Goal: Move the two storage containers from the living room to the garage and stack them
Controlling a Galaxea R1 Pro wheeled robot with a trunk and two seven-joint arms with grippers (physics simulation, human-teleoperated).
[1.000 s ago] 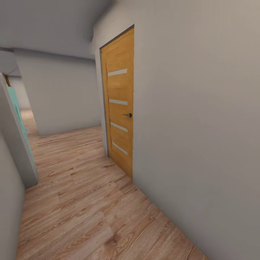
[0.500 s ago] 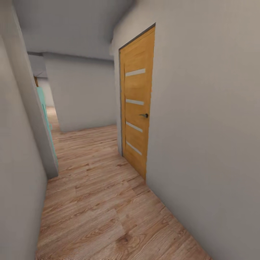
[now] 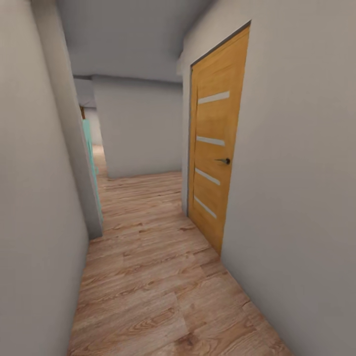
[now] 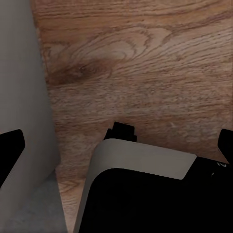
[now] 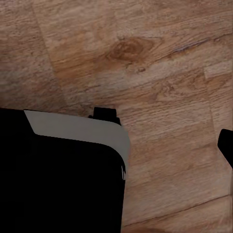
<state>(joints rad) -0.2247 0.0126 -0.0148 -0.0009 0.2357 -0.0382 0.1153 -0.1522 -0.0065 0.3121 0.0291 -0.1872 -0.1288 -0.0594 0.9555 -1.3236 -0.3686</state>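
Robot turning in a hallway, no container in sight

Over the last second the head view has swung, so the orange wooden door now sits further right and the left wall covers more of the picture; this is the camera moving, not the things. Both wrist views look down on the wood plank floor, with nothing between the fingers; open or closed I cannot tell. The containers are not visible, so probably the robot is on its way
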